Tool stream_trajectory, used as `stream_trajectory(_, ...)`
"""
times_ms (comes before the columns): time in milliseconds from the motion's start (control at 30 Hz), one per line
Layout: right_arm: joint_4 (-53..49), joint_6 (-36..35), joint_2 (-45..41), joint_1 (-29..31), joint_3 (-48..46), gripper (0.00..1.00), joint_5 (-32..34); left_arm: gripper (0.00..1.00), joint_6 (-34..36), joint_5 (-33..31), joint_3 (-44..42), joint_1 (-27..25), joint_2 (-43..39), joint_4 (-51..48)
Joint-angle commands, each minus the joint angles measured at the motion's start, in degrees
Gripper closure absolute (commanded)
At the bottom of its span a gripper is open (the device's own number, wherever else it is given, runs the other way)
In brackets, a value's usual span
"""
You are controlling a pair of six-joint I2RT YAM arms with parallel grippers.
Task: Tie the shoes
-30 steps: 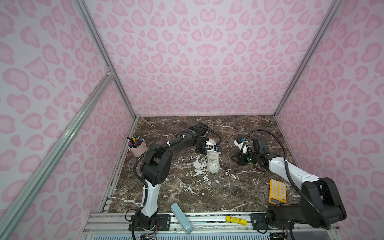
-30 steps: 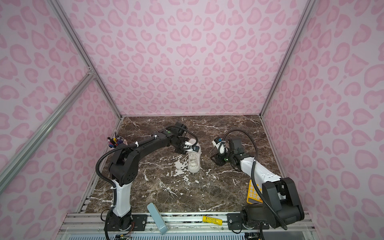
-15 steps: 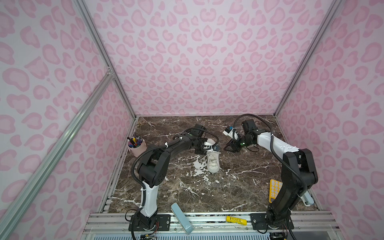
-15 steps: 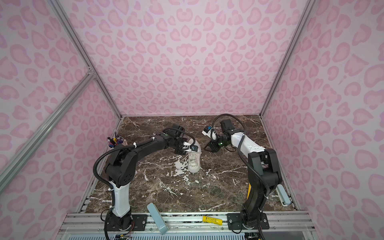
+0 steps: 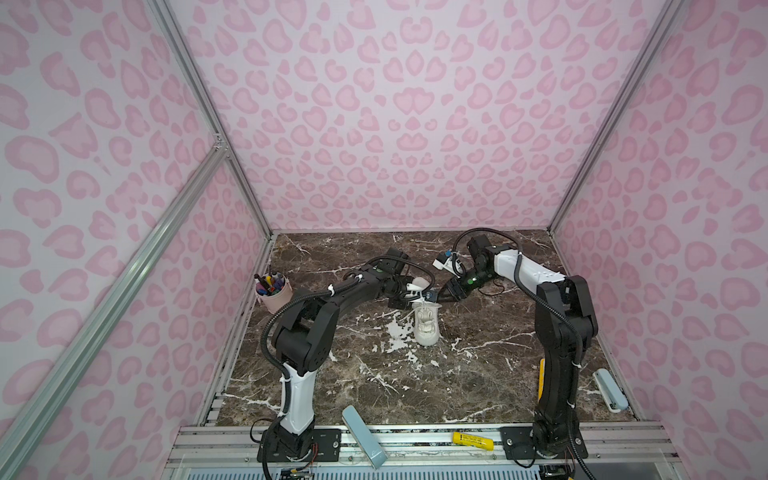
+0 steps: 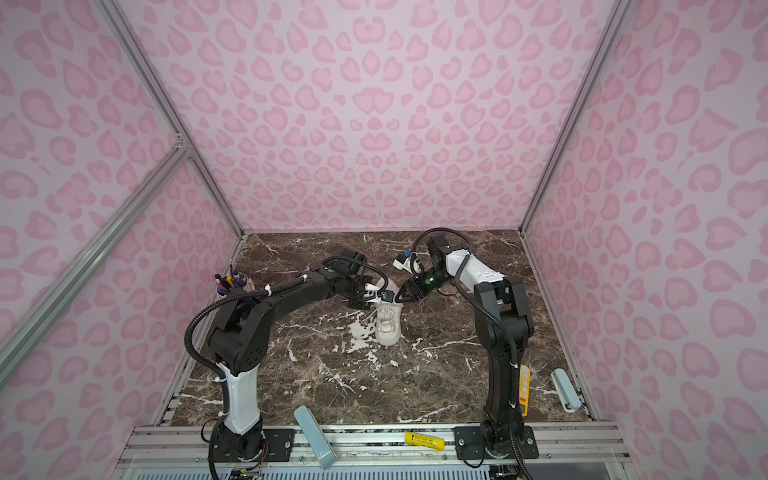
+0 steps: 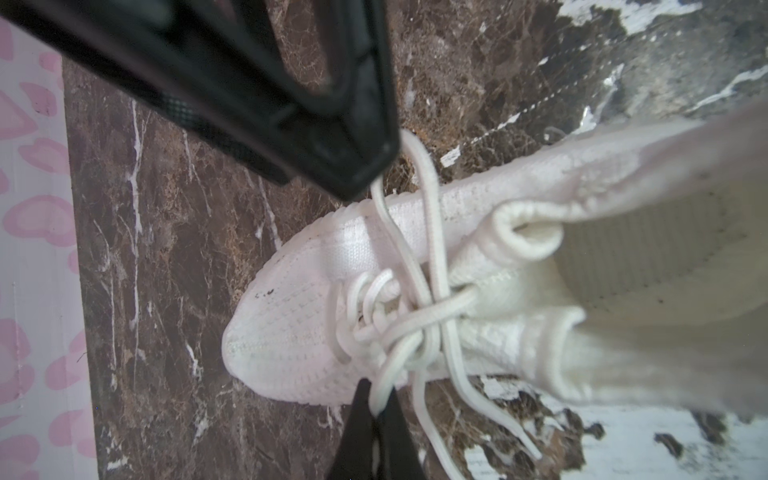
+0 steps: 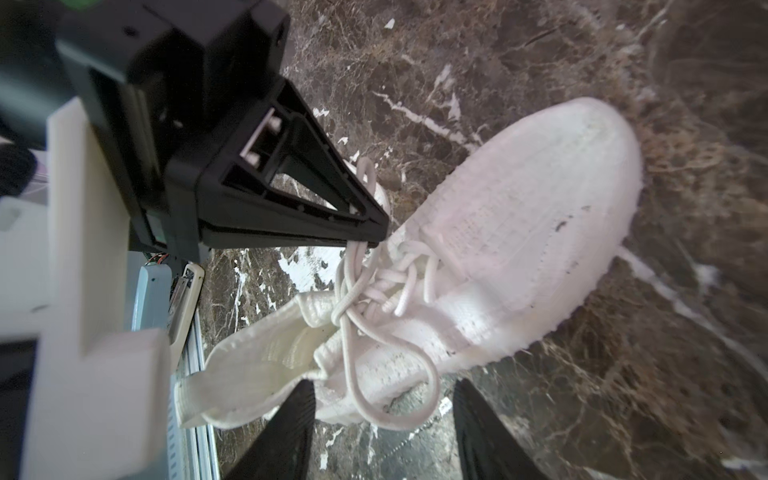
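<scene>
We see the white shoe standing on its sole in the middle of the marble table, toe toward the far edge. The left claw is pinched tight on a loop of lace drawn up from the crossing. The right claw stands part-spread, its jaws either side of another loop, gripping nothing. Both claws hover over the shoe's lacing.
</scene>
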Motion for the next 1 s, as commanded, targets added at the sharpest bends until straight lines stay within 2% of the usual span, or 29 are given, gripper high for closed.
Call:
stream_trajectory(0, -2.62, -0.98, 1.81, 0.42, 0.99, 0.45, -2.37, 0.97, -0.03, 1.27, -0.08, 0.04, -0.51, 1.2)
stream_trajectory(467, -5.23, -3.2, 6.87, 2.66, 4.18, 0.48, -4.43, 0.97, 0.09, 1.12, 0.23, 0.04, -0.59, 0.37)
stream_trajectory(967, -7.55, -3.97, 7.34, 2.45, 4.64, 0.7, -5.66, 0.97, 0.15, 0.76, -0.1, 0.04, -1.03, -0.02)
